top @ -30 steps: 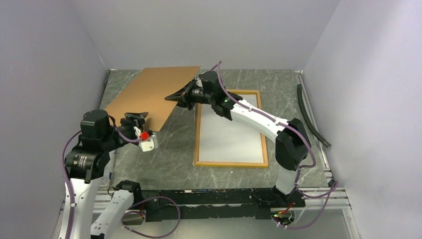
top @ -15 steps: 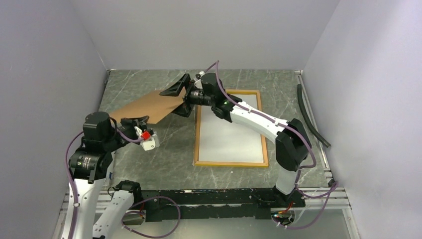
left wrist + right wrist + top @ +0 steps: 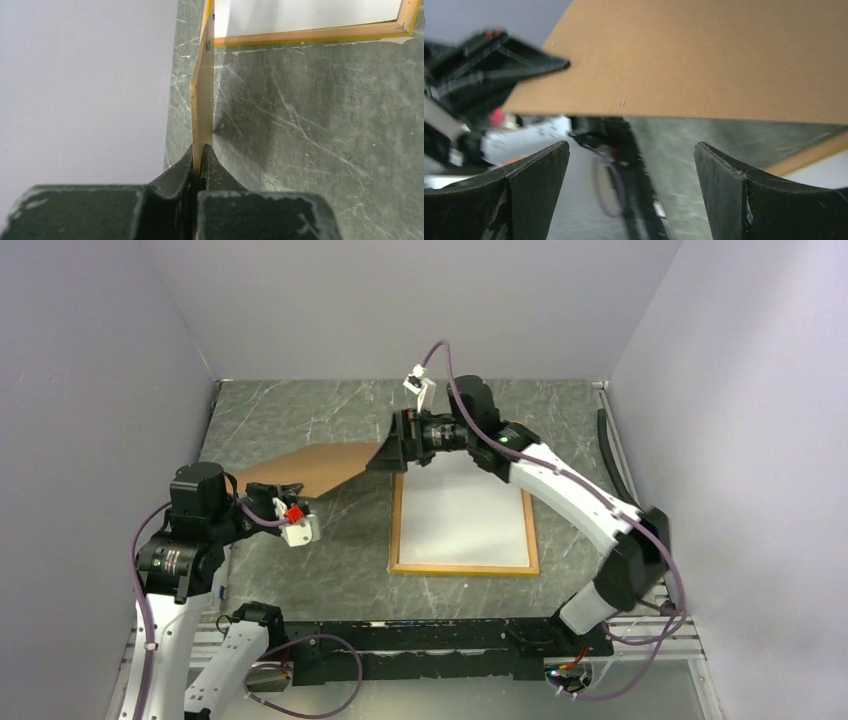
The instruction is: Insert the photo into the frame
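Observation:
The frame (image 3: 463,568) lies flat on the table right of centre, its yellow-orange rails around a plain white surface; a corner also shows in the left wrist view (image 3: 310,35). The photo's printed face shows in no view. My left gripper (image 3: 272,492) is shut on the near-left corner of the brown backing board (image 3: 310,468), seen edge-on between my fingers (image 3: 202,150) as a thin tan strip (image 3: 202,100). The board hangs tilted above the table left of the frame. My right gripper (image 3: 385,456) stands open at the board's far right end, holding nothing (image 3: 632,145); the board (image 3: 724,55) lies above its jaws.
Grey walls close in the table on three sides. A black hose (image 3: 625,465) lies along the right edge. A black rail (image 3: 420,635) with cables runs along the near edge. In the right wrist view the left gripper (image 3: 499,55) shows at the board's far corner.
My right gripper opened, let go of the board and swung right. My left gripper shut on the board's corner. The board sank from a steep tilt to a lower one.

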Action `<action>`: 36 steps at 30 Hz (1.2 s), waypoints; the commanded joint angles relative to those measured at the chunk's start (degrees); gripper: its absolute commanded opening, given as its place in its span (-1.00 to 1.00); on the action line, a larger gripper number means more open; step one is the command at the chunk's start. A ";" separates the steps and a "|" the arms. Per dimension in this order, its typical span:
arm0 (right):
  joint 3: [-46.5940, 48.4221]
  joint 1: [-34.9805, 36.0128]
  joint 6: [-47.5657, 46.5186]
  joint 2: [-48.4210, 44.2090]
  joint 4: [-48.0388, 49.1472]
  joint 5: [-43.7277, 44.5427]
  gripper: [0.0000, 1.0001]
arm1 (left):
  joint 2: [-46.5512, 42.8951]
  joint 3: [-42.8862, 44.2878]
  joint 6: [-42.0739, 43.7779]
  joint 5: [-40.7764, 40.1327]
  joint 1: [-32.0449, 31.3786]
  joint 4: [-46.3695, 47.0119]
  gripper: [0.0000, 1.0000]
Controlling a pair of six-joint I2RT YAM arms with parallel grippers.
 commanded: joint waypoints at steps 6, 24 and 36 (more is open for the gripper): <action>-13.85 2.57 -58.70 -22.17 1.69 13.59 0.99 | 0.57 6.07 4.58 4.41 -0.16 -2.86 -0.95; -9.97 13.46 -74.73 -11.13 5.41 20.19 0.70 | -0.48 7.92 9.79 6.92 -0.16 -6.69 -0.95; -6.39 15.58 -74.19 -3.29 7.97 20.87 0.07 | -0.55 9.05 10.15 6.45 -0.16 -7.27 -0.95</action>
